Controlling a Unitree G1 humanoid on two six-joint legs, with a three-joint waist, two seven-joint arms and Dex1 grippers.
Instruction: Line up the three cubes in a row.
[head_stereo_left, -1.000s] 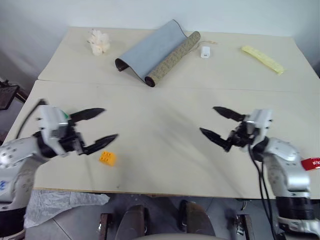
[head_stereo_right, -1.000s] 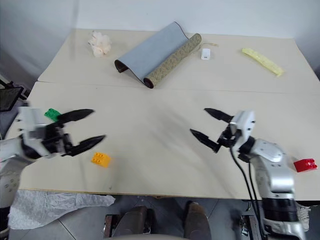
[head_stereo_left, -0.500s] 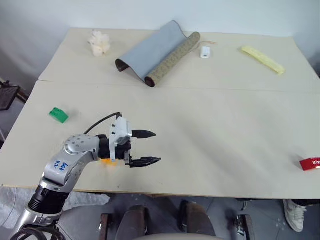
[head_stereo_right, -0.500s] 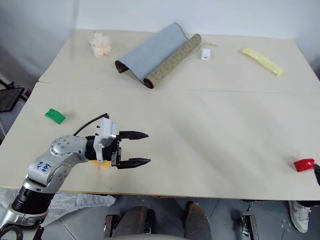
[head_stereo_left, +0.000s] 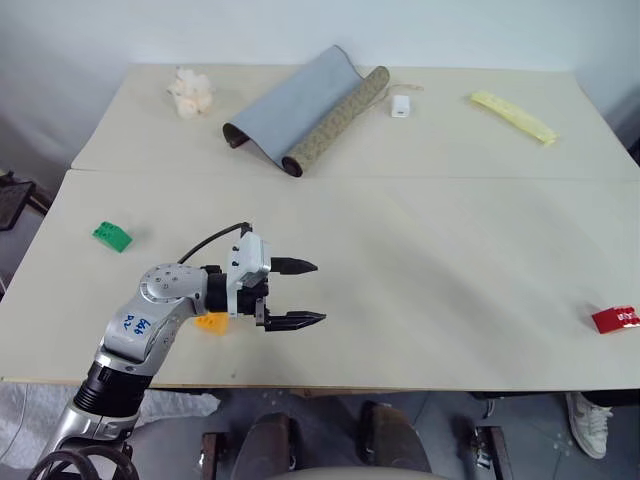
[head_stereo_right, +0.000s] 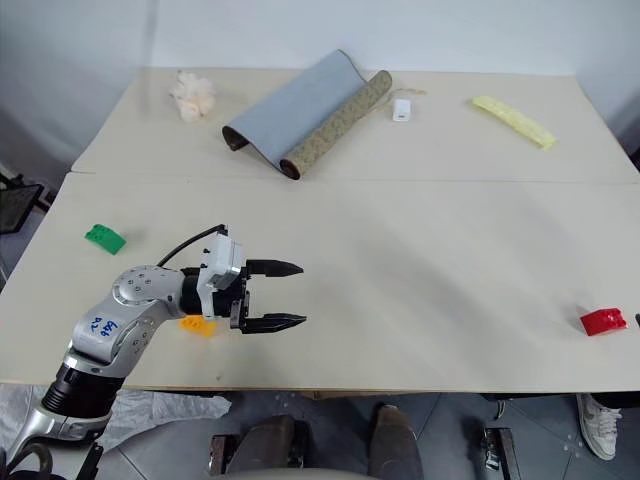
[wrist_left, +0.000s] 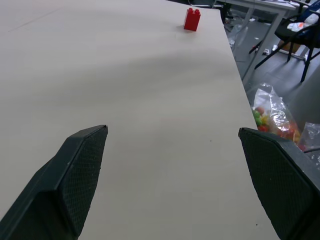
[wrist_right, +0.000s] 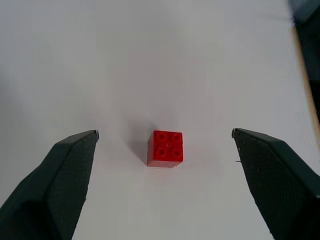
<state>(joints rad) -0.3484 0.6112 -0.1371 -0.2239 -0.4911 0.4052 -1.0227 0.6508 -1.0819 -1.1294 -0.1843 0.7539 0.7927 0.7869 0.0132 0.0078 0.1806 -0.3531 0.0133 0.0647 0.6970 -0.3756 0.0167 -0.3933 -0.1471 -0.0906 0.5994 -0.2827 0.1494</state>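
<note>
- While hovering low over the table (head_stereo_left: 420, 300), left gripper (head_stereo_left: 300, 293) spread wide, empty, orange-yellow cube (head_stereo_left: 211, 322) under its wrist.
- Right gripper (wrist_right: 165, 165) wide open, empty, red cube (wrist_right: 165, 148) on the table ahead of fingers.
- Green cube (head_stereo_left: 112, 237) at nine o'clock.

we see blue handwritten marks on the left arm (head_stereo_left: 133, 325), but we cannot read them.
</note>
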